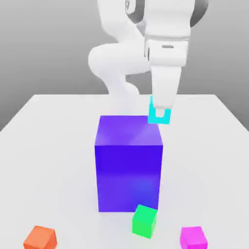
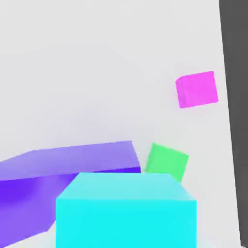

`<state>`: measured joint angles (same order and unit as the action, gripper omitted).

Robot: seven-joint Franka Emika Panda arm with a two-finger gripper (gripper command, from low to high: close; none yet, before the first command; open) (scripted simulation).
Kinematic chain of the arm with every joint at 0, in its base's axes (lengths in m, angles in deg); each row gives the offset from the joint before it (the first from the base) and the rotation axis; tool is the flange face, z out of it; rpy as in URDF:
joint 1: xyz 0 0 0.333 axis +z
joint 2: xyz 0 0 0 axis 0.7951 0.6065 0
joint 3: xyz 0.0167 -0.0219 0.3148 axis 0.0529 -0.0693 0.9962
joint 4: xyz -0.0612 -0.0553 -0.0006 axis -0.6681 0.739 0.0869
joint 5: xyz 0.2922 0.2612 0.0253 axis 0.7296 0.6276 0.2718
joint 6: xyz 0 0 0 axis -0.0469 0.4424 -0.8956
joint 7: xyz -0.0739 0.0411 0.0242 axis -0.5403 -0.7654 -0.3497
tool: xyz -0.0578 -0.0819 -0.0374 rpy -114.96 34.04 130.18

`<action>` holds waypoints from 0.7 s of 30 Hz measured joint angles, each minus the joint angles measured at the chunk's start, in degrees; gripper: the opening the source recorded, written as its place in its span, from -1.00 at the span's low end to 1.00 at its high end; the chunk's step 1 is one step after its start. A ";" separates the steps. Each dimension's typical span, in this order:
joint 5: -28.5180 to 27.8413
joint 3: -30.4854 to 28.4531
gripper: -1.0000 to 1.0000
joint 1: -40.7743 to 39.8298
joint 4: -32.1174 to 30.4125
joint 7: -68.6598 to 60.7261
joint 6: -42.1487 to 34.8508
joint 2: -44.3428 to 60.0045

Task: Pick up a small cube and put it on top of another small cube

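Exterior view, fingers (image 1: 159, 116) closed, magenta cube (image 1: 193, 238) untouched

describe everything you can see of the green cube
The green cube is small, plain-faced and bright green, with a smooth matte look and no markings. It sits flat on the white table, turned a little so one corner faces the exterior camera. It lies close in front of the big blue block, near that block's lower corner on the exterior view's right; whether the two touch cannot be told. Nothing rests on it.
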<state>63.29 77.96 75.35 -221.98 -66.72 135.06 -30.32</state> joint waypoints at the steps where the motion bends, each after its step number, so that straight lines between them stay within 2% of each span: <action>1: -0.91 1.03 -1.00 -0.29 1.02 2.64 0.10 1.51; 12: -10.58 9.32 -1.00 -0.28 12.28 31.54 1.39 18.95; 21: -14.99 10.98 -1.00 4.59 21.24 52.56 3.51 33.11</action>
<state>48.30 88.94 79.94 -200.74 -14.16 138.57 2.79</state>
